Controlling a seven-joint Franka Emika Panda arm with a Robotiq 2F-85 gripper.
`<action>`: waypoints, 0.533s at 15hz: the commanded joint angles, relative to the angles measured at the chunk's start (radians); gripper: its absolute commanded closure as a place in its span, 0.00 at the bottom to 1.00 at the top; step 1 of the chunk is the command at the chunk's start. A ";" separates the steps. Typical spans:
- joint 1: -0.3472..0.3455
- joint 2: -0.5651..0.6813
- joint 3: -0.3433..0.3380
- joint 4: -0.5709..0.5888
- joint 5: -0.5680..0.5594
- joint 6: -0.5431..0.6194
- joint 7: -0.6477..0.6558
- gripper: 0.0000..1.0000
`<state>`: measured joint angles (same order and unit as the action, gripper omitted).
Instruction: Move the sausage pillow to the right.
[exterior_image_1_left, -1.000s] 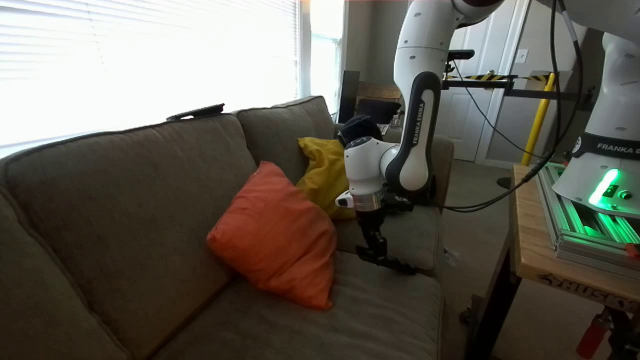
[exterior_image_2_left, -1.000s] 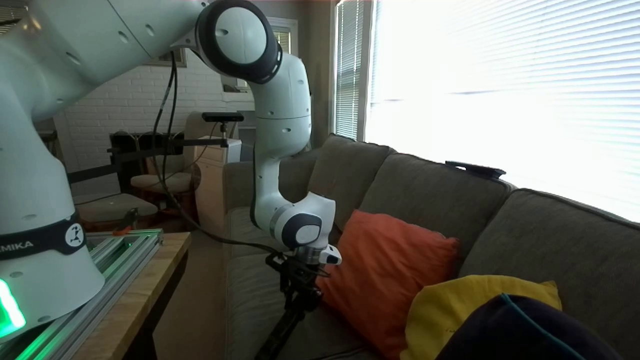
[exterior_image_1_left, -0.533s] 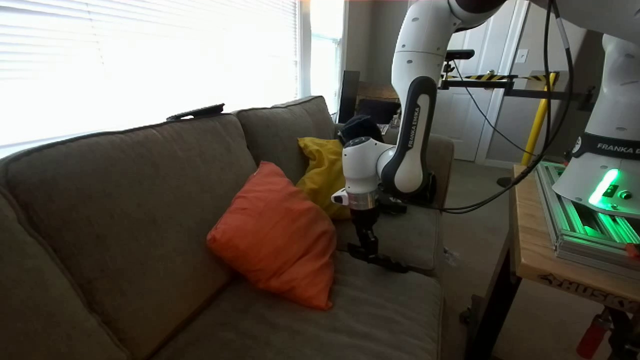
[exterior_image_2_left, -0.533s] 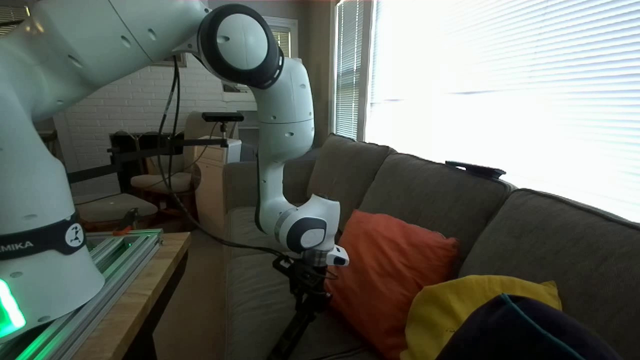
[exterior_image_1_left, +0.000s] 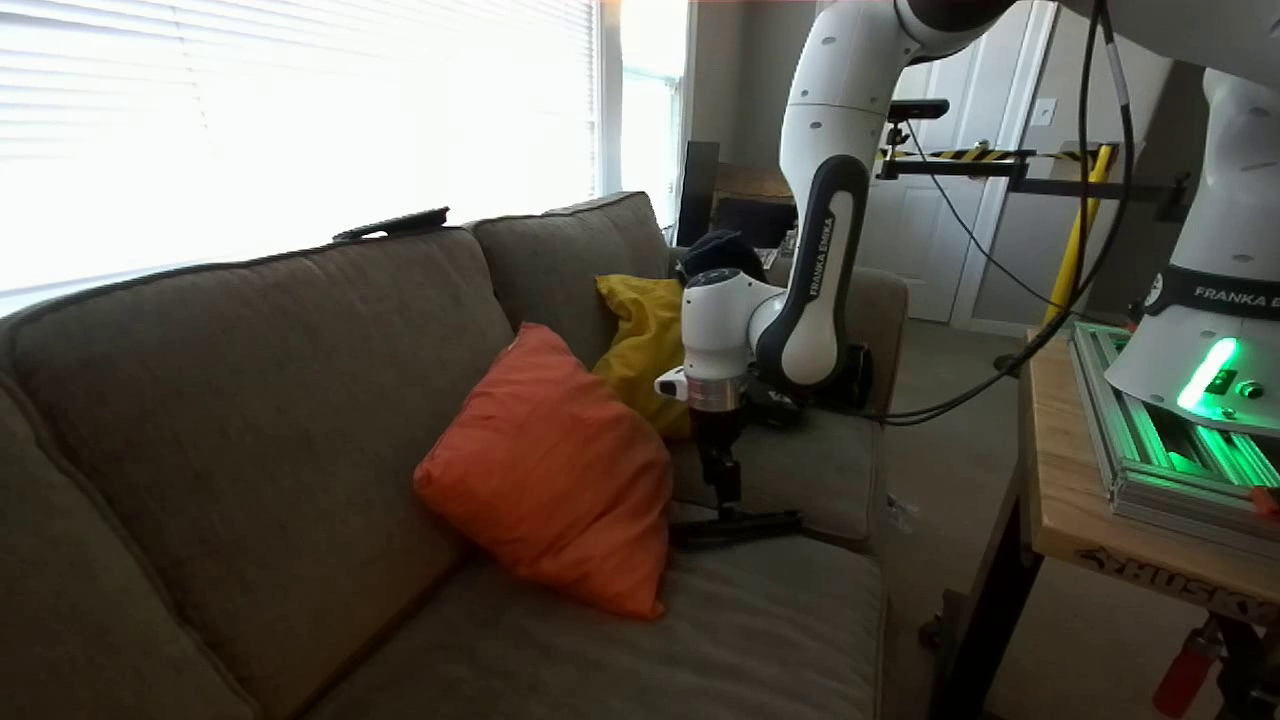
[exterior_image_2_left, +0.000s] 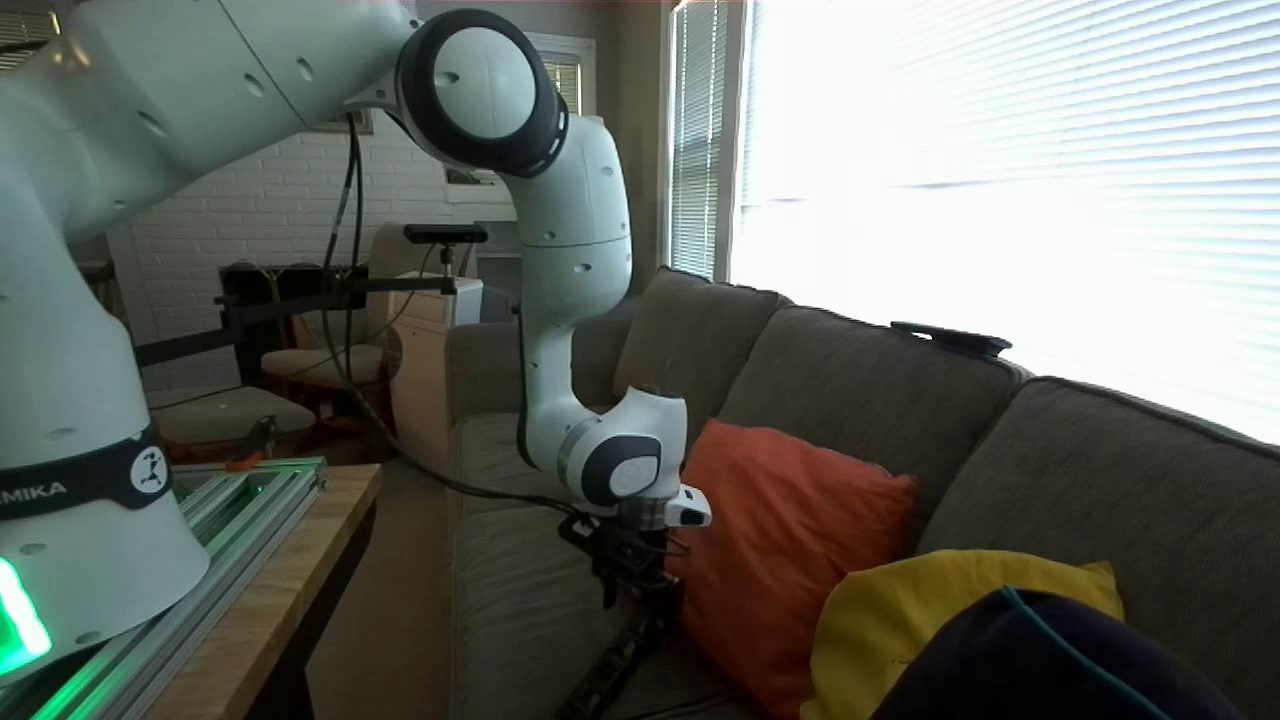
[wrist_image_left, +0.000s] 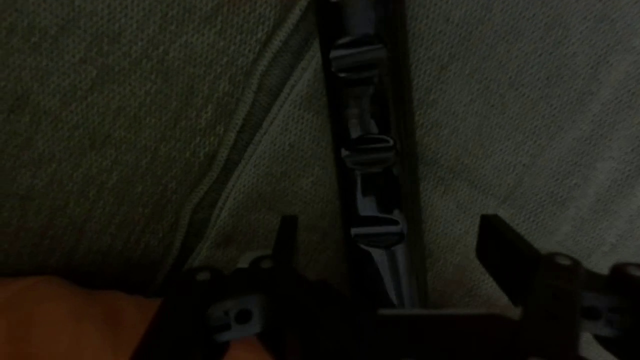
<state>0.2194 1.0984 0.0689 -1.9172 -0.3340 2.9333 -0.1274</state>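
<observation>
The sausage pillow (exterior_image_2_left: 1060, 660), dark navy-black with a teal seam, is cut off at the lower right of an exterior view. It also shows as a dark rounded shape (exterior_image_1_left: 722, 252), partly behind the arm. My gripper (wrist_image_left: 385, 232) is open, with wide-apart fingers pointing down at the sofa seat. In an exterior view the gripper (exterior_image_1_left: 735, 525) is beside the orange cushion (exterior_image_1_left: 550, 480), well apart from the sausage pillow. A long black strip with shiny bands (wrist_image_left: 372, 150) lies between the fingers, touching neither; I cannot tell what it is.
The yellow cushion (exterior_image_2_left: 890, 625) lies between the orange cushion and the sausage pillow. The grey-brown sofa back (exterior_image_1_left: 300, 350) rises behind, with a black flat object (exterior_image_1_left: 395, 225) on top. The wooden robot table (exterior_image_1_left: 1060, 450) stands in front of the sofa.
My gripper has moved toward the orange cushion and the sofa back and has turned. The long black shape below it turned along. The cushions and the sausage pillow have not moved.
</observation>
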 joint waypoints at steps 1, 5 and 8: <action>0.041 -0.010 -0.028 -0.012 0.029 0.035 0.020 0.00; 0.018 -0.208 -0.019 -0.179 0.048 -0.206 0.035 0.00; -0.017 -0.347 -0.045 -0.287 0.028 -0.237 0.029 0.00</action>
<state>0.2303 0.9284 0.0442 -2.0458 -0.3187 2.7125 -0.1012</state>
